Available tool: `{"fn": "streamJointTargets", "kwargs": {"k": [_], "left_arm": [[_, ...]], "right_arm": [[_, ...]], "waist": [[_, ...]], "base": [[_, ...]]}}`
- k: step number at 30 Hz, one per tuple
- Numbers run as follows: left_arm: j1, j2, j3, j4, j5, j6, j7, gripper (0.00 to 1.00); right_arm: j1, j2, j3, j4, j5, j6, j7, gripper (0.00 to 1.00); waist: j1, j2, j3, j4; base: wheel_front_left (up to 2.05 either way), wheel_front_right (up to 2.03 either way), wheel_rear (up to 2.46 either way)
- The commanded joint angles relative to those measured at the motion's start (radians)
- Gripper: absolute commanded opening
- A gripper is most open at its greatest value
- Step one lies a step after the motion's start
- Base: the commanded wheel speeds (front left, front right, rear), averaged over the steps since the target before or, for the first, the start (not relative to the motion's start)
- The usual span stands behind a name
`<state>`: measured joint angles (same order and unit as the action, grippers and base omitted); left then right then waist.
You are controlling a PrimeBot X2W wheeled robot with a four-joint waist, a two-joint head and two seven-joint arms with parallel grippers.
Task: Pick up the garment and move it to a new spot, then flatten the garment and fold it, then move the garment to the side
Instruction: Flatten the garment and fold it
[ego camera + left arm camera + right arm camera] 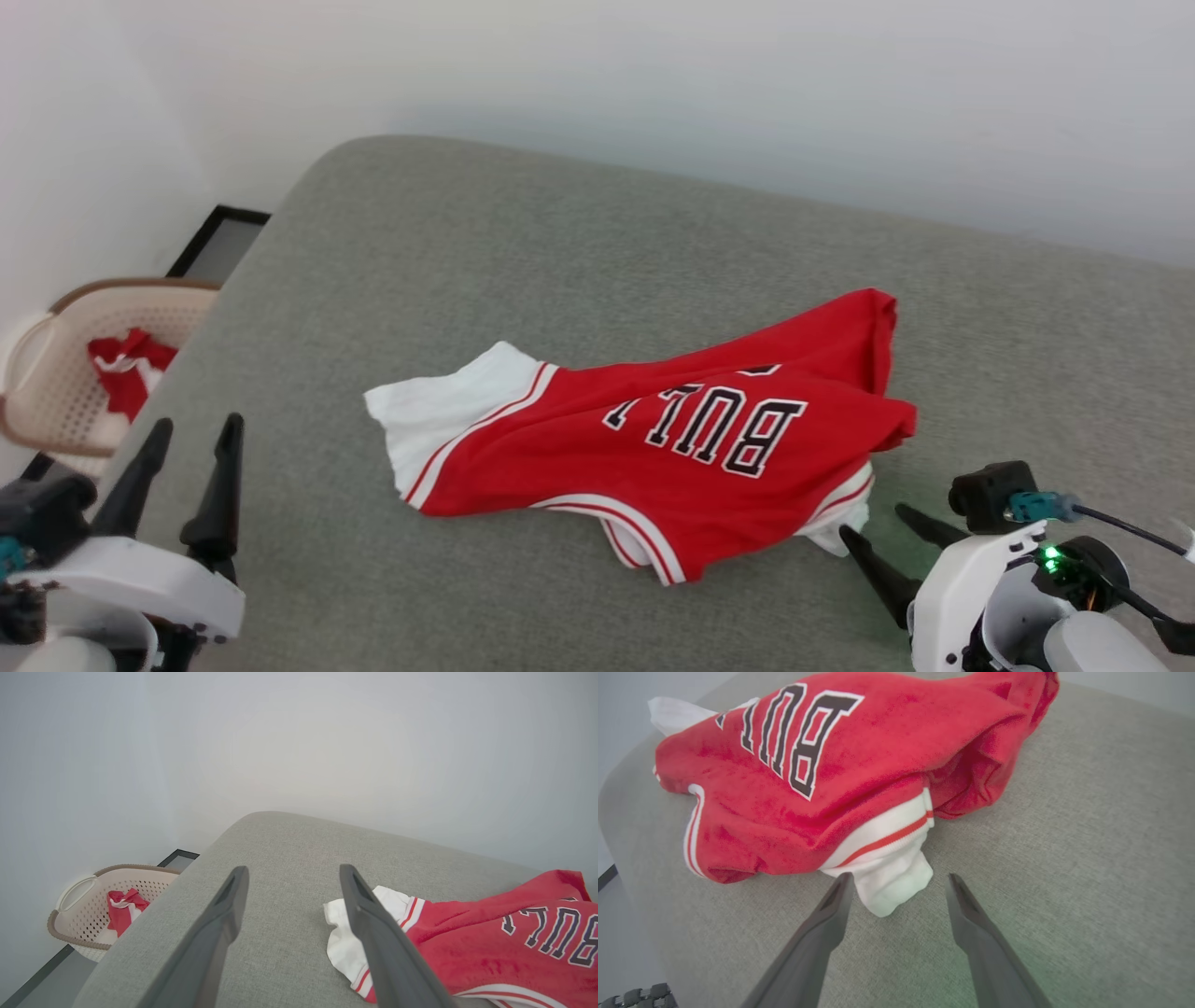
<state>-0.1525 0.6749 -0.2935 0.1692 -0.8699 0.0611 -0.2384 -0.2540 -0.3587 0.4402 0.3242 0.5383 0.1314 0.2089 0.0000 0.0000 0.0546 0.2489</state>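
- Red garment (653, 439) lies crumpled on the grey cushion (467, 233); pickup seemingly not begun.
- Left tool (198, 422) at its 8 o'clock, right tool (873, 521) at 4 o'clock, both spread apart.
- Next move likely calls for pinching the white sleeve (892, 886) just ahead.

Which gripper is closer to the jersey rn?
Right. The right gripper sits open just short of the jersey, at one white sleeve; the left gripper, also open, is well clear of the other.
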Motion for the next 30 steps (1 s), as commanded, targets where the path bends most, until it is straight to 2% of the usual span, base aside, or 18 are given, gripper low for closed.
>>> {"fn": "streamJointTargets", "kwargs": {"k": [1, 9, 11, 16, 22, 30], "left_arm": [[0.010, -0.007, 0.004, -0.006, 0.009, -0.004, -0.008, 1.00], [0.040, -0.071, 0.063, -0.013, 0.069, -0.029, -0.027, 1.00], [0.048, -0.094, 0.098, -0.024, 0.088, -0.038, -0.027, 1.00], [0.083, -0.143, 0.181, -0.045, 0.135, -0.068, -0.025, 1.00], [0.124, -0.181, 0.257, -0.059, 0.182, -0.098, -0.025, 1.00], [0.160, -0.195, 0.312, -0.071, 0.223, -0.121, -0.026, 1.00]], "right_arm": [[-0.009, -0.002, 0.006, 0.008, 0.006, -0.001, 0.012, 1.00], [-0.072, 0.003, 0.040, 0.117, -0.022, -0.001, 0.148, 1.00], [-0.083, 0.004, 0.041, 0.145, -0.043, -0.001, 0.162, 0.00], [-0.106, 0.012, 0.038, 0.176, -0.047, -0.001, 0.155, 0.00], [-0.123, -0.015, 0.017, 0.158, -0.033, -0.001, 0.187, 0.00], [-0.087, -0.106, -0.073, 0.065, -0.027, -0.001, 0.259, 0.00]], "waist": [[0.0000, 0.0000, 0.018, 0.029], [0.0000, 0.0000, 0.026, 0.068], [0.0000, 0.0000, 0.026, 0.071], [0.0000, 0.0000, 0.019, 0.065], [0.0000, 0.0000, 0.006, 0.032], [0.0000, 0.0000, -0.008, -0.031]], "base": [[0.00, 0.00, 0.00], [0.00, 0.00, 0.00], [0.00, 0.00, 0.00], [0.00, 0.00, 0.00], [0.00, 0.00, 0.00], [0.00, 0.00, 0.00]]}}
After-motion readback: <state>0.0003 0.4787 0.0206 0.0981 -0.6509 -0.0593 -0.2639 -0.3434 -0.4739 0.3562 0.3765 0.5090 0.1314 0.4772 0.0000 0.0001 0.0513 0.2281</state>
